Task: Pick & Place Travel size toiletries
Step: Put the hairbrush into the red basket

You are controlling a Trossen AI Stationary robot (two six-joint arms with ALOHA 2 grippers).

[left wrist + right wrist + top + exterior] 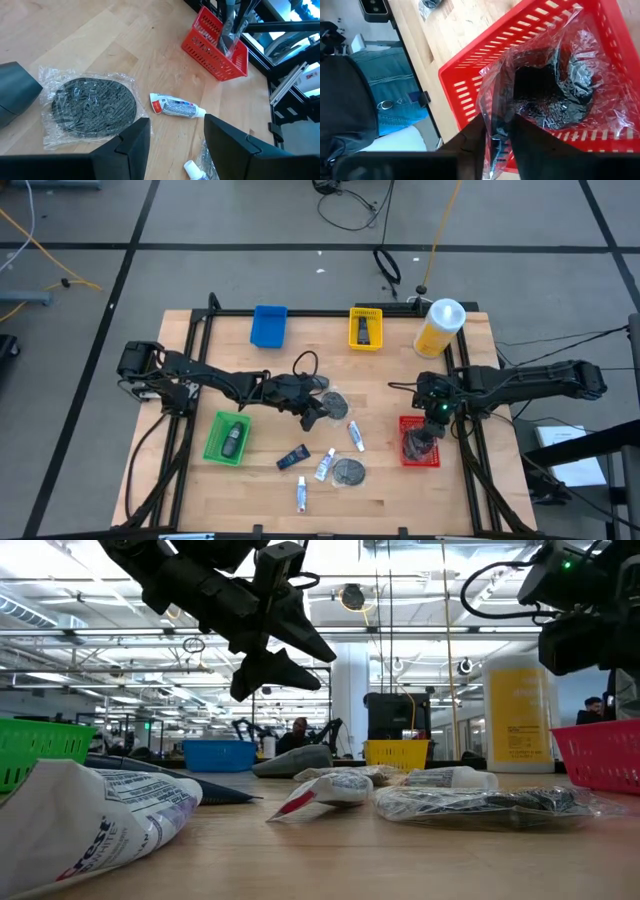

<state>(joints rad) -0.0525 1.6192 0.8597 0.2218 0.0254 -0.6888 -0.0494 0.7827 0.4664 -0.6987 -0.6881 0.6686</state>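
The right gripper point(424, 438) is hanging directly over the red basket point(405, 424) at the right side of the table. Its fingers point(470, 142) are pinching the edge of a clear plastic bag holding a dark disc point(545, 92), and that bag is sitting down inside the basket. So the task's thing is lying straight below the gripper, already within the basket walls — judging from this, only a release is left. The jaws are standing just slightly apart, with the plastic film between them.

The left gripper point(312, 412) is hovering partly open above the middle of the table. A bagged dark disc point(95, 104) is lying on the wood just ahead of its fingertips, and a white toothpaste tube point(176, 106) is resting beside that disc, its long axis pointing roughly toward the table's front edge. Both items are lying nearer the left arm than the right (the right being occupied at the basket). More tubes and another bagged disc point(348, 471) are scattered nearer the table's front edge.
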